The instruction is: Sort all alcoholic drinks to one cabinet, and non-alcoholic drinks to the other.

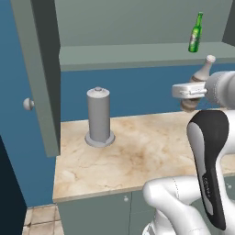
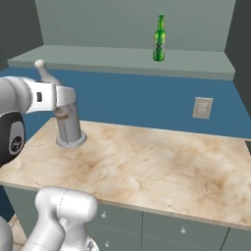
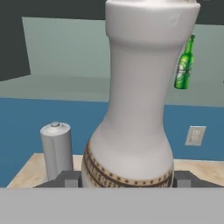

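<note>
Hand view: beige bottle (image 3: pixel 131 131) btwn tool (image 3: pixel 127 179) tips, seemingly.

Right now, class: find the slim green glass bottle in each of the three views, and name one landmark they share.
Left base view: green bottle upper right, standing on the open cabinet's floor.
Right base view: top, right of centre, on that floor.
Hand view: upper right, beside the pale bottle the gripper holds.
Shared landmark: the tall grey cylinder on the counter.
</note>
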You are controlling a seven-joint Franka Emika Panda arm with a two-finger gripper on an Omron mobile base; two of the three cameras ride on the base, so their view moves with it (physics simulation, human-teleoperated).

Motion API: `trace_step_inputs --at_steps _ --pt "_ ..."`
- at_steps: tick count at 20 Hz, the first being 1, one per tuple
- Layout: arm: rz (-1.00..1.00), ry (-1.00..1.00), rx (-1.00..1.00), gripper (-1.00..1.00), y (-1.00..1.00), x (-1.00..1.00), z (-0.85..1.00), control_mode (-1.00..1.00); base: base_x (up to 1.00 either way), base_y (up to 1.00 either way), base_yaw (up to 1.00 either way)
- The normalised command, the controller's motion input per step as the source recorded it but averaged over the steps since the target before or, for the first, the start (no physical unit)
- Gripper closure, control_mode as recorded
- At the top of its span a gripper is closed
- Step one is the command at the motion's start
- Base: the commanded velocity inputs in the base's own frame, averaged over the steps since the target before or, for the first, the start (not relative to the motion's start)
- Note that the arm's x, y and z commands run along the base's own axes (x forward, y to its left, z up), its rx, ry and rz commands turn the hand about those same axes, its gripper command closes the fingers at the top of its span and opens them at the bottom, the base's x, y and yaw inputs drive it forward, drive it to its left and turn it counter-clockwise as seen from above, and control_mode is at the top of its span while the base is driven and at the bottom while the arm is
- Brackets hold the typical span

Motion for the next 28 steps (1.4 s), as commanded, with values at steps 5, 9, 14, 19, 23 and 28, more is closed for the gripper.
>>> trace_step_inputs --at_steps 5,9,14,19,23,28 --pt "0.01 -0.07 -0.02 1.00 0.00 -0.03 0.18 -1.00 0.00 0.00 0.00" --pt "0.01 -0.10 -0.04 1.00 0.00 -0.04 0.13 -1.00 0.00 0.00 0.00" --pt "0.01 -0.09 -0.04 1.00 0.00 -0.01 0.17 -1.00 0.00 0.00 0.00" --pt "0.00 -0.01 0.00 1.00 0.02 0.00 0.23 -1.00 0.00 0.00 0.00" --pt "0.00 0.00 0.00 1.00 0.03 0.00 0.20 -1.00 0.00 0.00 0.00" --pt "0.01 -0.04 0.00 1.00 0.03 0.00 0.13 -1.00 0.00 0.00 0.00"
